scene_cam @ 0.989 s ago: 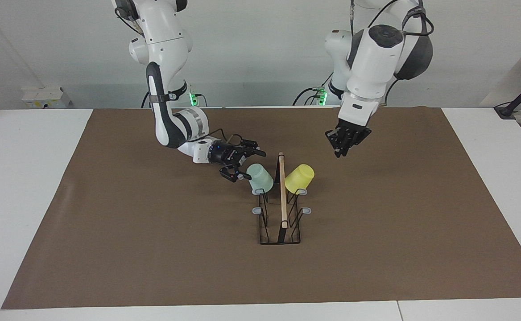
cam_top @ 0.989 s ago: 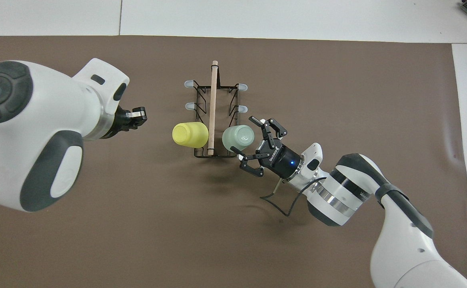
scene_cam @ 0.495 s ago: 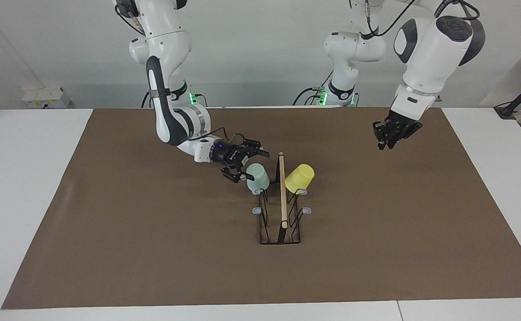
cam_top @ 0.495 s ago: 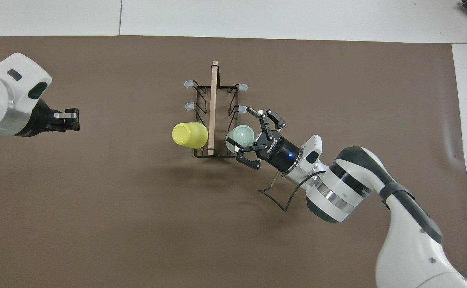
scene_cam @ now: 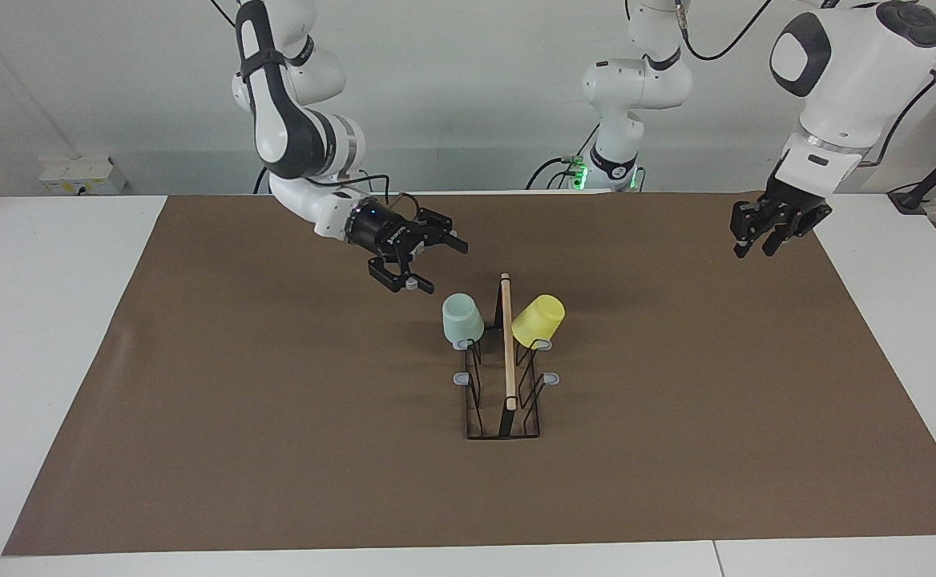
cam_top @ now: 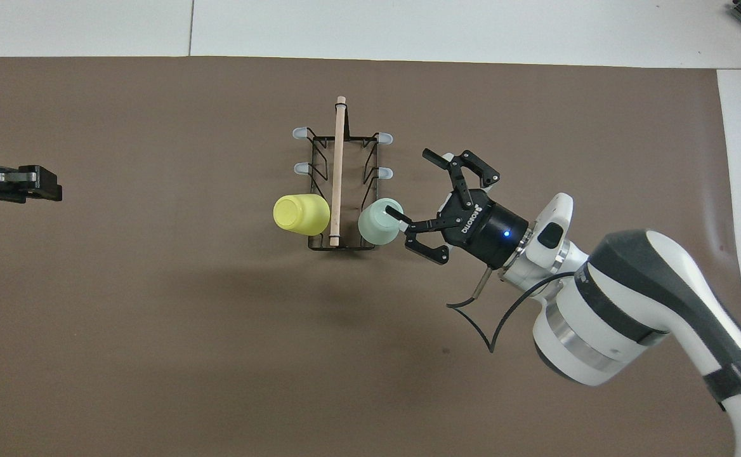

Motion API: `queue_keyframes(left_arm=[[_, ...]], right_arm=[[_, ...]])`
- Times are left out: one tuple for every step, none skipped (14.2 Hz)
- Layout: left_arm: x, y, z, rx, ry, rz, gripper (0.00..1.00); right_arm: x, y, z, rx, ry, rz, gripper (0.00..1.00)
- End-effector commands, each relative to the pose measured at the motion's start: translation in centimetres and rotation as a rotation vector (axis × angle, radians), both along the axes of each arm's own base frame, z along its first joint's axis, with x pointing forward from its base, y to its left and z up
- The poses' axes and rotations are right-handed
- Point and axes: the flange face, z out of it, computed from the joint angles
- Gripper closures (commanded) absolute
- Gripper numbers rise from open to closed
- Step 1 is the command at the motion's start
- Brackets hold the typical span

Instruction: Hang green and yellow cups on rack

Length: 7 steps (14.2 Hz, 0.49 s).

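Both cups sit upside down on the rack (scene_cam: 503,377), each on a peg at the end nearest the robots: the green cup (scene_cam: 462,319) on the side toward the right arm's end of the table, the yellow cup (scene_cam: 538,320) on the side toward the left arm's end, with the rod (scene_cam: 507,340) between them. Right gripper (scene_cam: 428,263) hangs in the air just off the green cup with its fingers spread and nothing in them, clear of the cup in the facing view though one fingertip seems to brush it from overhead. Green cup lies forward of that claw, and the rack's long axis runs straight away from the robots. Left gripper (scene_cam: 760,245) is well apart, up over the mat (scene_cam: 276,449) near the left arm's end, holding nothing; its fingers are parted. So the right arm is by far the nearer one to the rack. Green cup stands nearly upright on its peg, yellow cup leans outward. My read: the hanging looks done, and what is left is for both arms to pull clear.
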Motion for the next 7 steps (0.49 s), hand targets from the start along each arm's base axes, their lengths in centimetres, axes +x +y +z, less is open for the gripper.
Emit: queue_keyframes(left_arm=[[-0.2,-0.4,1.9,-0.002,-0.015,-0.031,0.00],[-0.2,-0.8,2.3,-0.002,-0.023,-0.037,0.00],[-0.1,-0.9,2.5,-0.001,-0.028,-0.038,0.00],[-0.1,-1.0,2.6,-0.001,-0.020,-0.040,0.00],[-0.3,-1.1,2.6,0.001,-0.003,-0.041,0.00],[-0.4,-1.0,3.6,0.002,-0.008,-0.041,0.00],[-0.4,-0.8,4.2,0.001,-0.006,-0.040,0.00]], right_arm=[[1.9,-4.0,3.4,-0.133,0.013,0.036,0.00],[2.5,-5.5,4.7,-0.181,0.020,0.050,0.00],[3.1,-6.6,5.7,-0.229,0.030,0.066,0.00],[3.5,-7.3,6.7,-0.264,0.038,0.092,0.00],[3.9,-8.1,7.4,-0.286,0.055,0.114,0.00],[4.1,-8.8,7.9,-0.304,0.076,0.135,0.00],[4.3,-9.1,8.6,-0.321,0.098,0.154,0.00]])
